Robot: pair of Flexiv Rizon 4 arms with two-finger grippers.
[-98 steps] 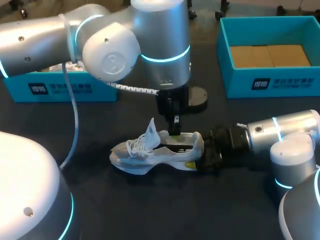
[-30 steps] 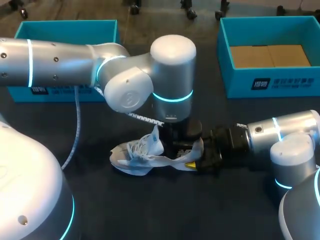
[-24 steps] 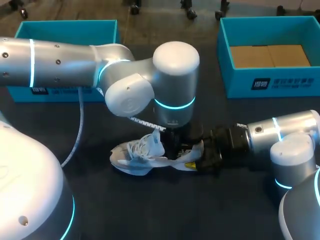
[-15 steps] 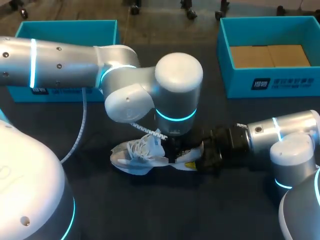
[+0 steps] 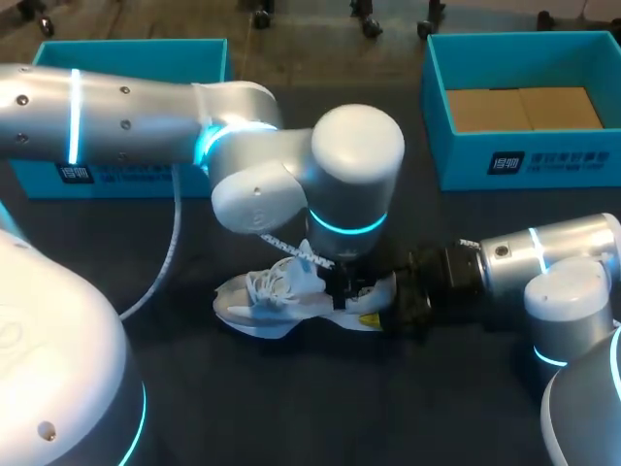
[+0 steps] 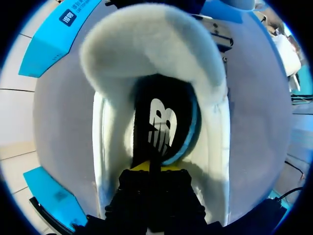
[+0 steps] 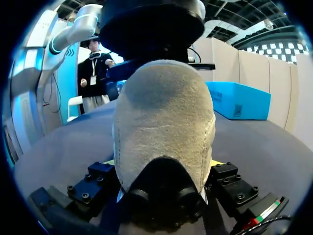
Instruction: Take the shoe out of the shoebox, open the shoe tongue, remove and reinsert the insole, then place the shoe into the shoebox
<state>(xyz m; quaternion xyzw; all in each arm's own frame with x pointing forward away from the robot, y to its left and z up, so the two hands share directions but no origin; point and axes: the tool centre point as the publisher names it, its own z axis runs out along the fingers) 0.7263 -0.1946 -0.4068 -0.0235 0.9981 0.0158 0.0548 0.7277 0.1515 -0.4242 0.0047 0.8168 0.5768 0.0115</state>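
Observation:
A white and grey shoe (image 5: 277, 296) stands on its sole on the dark table, toe to the left, laces loose. My right gripper (image 5: 384, 309) clamps its heel from both sides; in the right wrist view the grey suede heel (image 7: 164, 112) fills the space between the fingers of that gripper (image 7: 164, 164). My left gripper (image 5: 342, 288) reaches straight down into the shoe's opening. In the left wrist view its yellow tips (image 6: 152, 167) are pressed together on the edge of the black insole (image 6: 161, 122), which curves up out of the shoe (image 6: 146, 49).
A blue shoebox (image 5: 524, 160) with a brown cardboard liner stands at the back right. Another blue box (image 5: 126, 58) stands at the back left, partly behind my left arm. A white cable hangs from that arm over the table's left part.
My left arm has swung round and come down into the shoe's opening, and its fingers have closed on the insole. The shoe and my right gripper have stayed put.

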